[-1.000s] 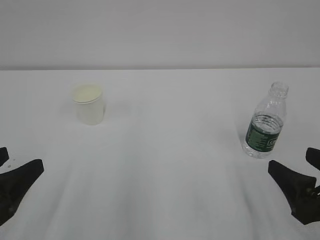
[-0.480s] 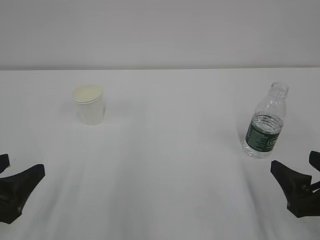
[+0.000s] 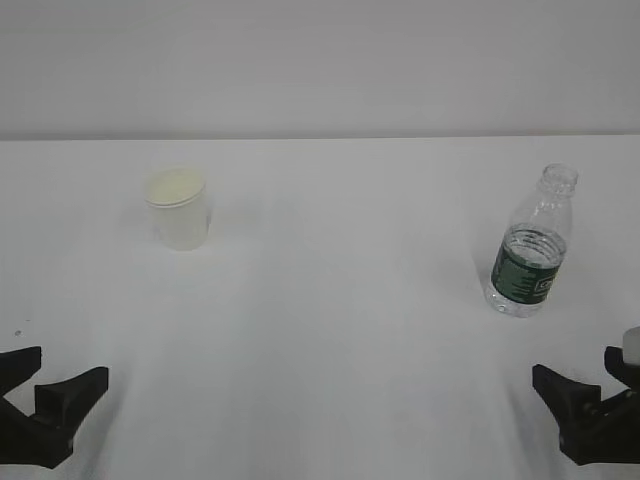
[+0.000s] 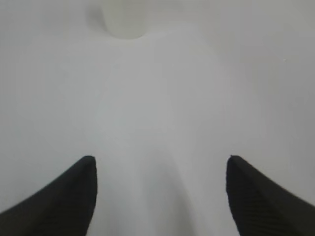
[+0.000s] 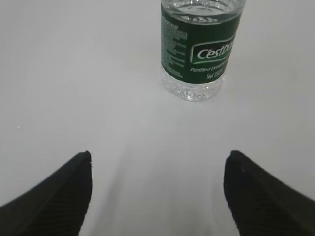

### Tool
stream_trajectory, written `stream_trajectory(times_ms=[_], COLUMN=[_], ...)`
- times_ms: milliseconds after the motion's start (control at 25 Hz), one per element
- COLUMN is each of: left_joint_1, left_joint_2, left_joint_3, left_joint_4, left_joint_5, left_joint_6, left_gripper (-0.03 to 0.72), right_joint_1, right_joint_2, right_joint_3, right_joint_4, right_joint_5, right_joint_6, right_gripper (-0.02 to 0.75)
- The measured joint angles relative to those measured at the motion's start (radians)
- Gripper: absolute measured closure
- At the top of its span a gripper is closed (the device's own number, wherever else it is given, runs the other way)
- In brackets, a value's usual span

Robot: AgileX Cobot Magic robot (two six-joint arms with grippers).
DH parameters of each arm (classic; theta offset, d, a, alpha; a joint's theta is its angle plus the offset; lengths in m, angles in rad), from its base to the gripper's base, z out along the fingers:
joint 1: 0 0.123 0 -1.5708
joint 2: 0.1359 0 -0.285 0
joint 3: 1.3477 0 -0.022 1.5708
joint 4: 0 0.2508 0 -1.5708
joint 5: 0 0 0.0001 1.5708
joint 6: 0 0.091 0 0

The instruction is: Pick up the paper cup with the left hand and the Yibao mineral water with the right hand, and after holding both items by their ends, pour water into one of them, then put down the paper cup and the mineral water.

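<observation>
Nothing is held yet, so the step in hand looks like the approach before either pick-up. The small white tapered paper cup (image 3: 177, 208) stands upright toward the far-left part of the white surface (image 3: 330, 300), its pale cream inside showing under the rolled rim. The small clear ribbed plastic bottle of Yibao mineral water (image 3: 531, 243), with its dark green label band and no cap, stands upright toward the right edge, well apart from the cup.

The black left tool (image 3: 45, 398) sits low at the near-left corner, its jaws spread wide and empty. In the left wrist view the cup's base (image 4: 125, 19) lies straight ahead between the two finger tips, but far off at the top of the picture.

The black right tool (image 3: 588, 408) sits at the near-right corner, also wide open with nothing between its jaws. In the right wrist view the bottle (image 5: 201, 49) stands ahead, slightly right of the middle of the gap and nearer than the cup is to its tool.

Next, each tool probably needs to travel forward until its object sits between the jaws. The left should close gently, since thin paper will crush. The right needs a small shift to its right and a firm grip, as the open bottle could spill if tipped.
</observation>
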Motion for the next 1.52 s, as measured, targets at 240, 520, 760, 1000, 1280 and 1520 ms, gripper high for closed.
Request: stream_trajectory(times_ms=[240,520,760,1000,1280,1520], left_joint_1=[0.000,0.000,0.000,0.000,0.000,0.000], left_joint_2=[0.003,0.003,0.003,0.024,0.088,0.093], left_joint_3=[0.000,0.000,-0.033,-0.098,-0.118,-0.120], left_joint_4=[-0.046,-0.101,-0.105,-0.107,-0.107,-0.107], left_joint_5=[-0.002,-0.004,-0.004,-0.005,-0.005,-0.005], left_joint_6=[0.000,0.000,0.002,0.006,0.009,0.009], left_gripper=[0.095,0.095,0.095,0.095,0.095,0.095], right_joint_1=[0.000,0.000,0.000,0.000,0.000,0.000], right_joint_2=[0.000,0.002,0.004,0.033,0.067,0.067], right_joint_3=[-0.007,-0.041,-0.070,-0.073,-0.075,-0.092], right_joint_4=[0.000,0.005,0.007,0.012,0.016,0.035], right_joint_5=[-0.008,-0.008,-0.011,-0.011,-0.011,-0.011], right_joint_6=[0.000,0.000,0.000,0.000,-0.002,-0.002], right_gripper=[0.118,0.127,0.137,0.142,0.144,0.144])
